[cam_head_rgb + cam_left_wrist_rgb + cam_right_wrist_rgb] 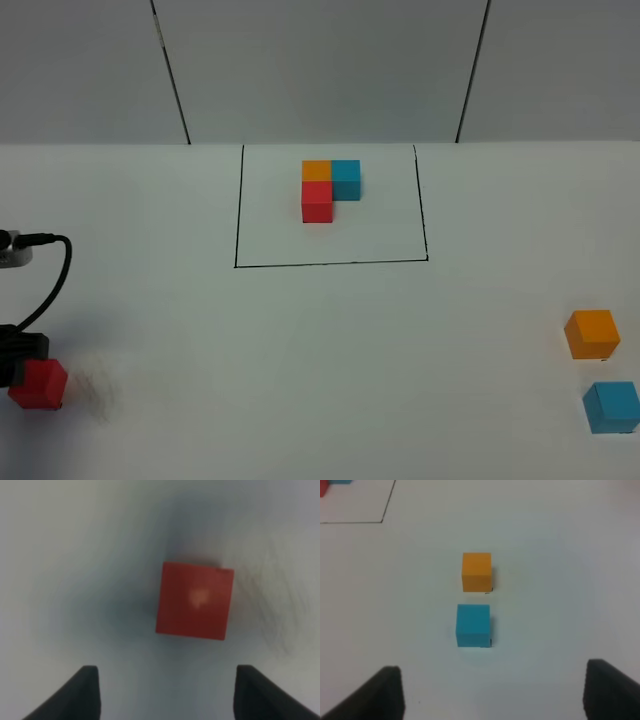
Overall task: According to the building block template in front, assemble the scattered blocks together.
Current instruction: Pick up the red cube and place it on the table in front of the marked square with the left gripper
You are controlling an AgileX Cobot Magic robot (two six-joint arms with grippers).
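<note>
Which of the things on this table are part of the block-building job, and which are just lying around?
Part of the job:
- framed template
- loose red cube
- loose orange cube
- loose blue cube

Not part of the job:
- black cable at the left edge
- dark seam on the back wall

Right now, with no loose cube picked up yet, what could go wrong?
The red cube sits skewed to the open left gripper, so closing could twist or push it. The orange cube and blue cube lie a narrow gap apart; the open right gripper reaching for one may knock the other.
</note>
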